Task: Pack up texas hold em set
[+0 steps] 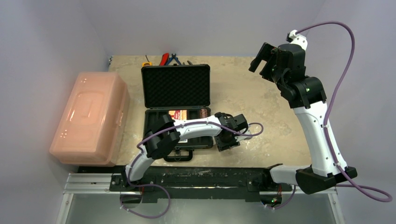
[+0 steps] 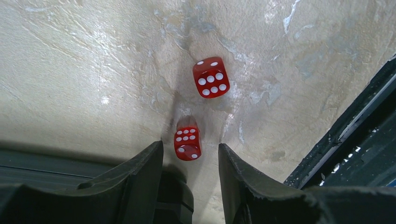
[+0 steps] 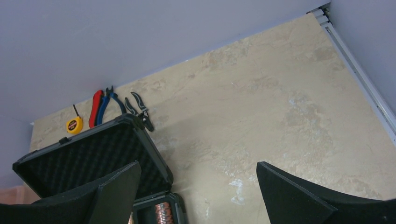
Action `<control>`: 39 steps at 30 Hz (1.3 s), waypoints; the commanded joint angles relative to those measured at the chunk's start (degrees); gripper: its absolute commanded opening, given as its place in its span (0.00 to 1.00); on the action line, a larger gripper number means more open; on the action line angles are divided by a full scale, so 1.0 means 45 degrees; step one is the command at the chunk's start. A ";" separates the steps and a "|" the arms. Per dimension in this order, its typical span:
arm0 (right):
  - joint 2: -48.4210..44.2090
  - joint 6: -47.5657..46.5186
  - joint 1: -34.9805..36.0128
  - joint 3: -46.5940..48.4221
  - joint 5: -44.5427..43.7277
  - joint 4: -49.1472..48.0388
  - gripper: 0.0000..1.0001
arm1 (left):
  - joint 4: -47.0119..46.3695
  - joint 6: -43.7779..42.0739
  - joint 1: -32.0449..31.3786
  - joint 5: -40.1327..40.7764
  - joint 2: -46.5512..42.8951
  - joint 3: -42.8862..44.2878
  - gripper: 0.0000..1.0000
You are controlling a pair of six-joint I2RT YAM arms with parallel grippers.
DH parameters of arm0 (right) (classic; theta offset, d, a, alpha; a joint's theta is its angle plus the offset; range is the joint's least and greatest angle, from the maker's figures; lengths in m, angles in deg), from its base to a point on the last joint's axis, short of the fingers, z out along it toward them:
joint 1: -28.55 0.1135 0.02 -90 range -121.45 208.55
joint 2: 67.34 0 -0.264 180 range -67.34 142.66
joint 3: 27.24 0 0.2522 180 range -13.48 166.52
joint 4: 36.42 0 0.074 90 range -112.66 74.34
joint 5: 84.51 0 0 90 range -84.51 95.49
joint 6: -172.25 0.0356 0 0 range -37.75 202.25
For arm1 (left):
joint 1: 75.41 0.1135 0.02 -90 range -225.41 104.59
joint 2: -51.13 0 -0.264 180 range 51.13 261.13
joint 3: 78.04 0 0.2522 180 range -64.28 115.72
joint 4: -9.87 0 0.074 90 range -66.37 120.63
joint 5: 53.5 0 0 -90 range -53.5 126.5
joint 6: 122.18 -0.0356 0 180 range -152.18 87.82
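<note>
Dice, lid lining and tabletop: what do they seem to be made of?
The upper die and the lower die look like glossy, slightly translucent red plastic with white pips: highlights on rounded edges. The lid lining looks like matte black egg-crate foam, by its regular bumps. The tabletop looks like beige stone or stone-print laminate, veined, faintly shiny; I cannot tell which.

We take this for a robotics lab cell: bare lilac-grey walls box in a marbled surface, a left arm and right arm sit bolted to a rail at six o'clock, with pliers and tape measure at twelve.
</note>
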 commanded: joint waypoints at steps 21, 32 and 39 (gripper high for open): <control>-0.0113 0.0156 -0.0025 0.0278 0.0367 -0.0091 0.99 | -0.0388 0.0402 -0.0110 0.0892 0.0337 0.0416 0.26; -0.0165 0.0174 -0.0020 0.0299 0.0383 -0.0050 0.99 | -0.0495 0.0651 -0.0110 0.0406 -0.0280 0.0022 0.00; -0.0332 0.0309 -0.0015 0.0129 0.0278 -0.0098 0.99 | -0.0566 0.1024 -0.0110 0.0925 -0.1769 -0.0533 0.00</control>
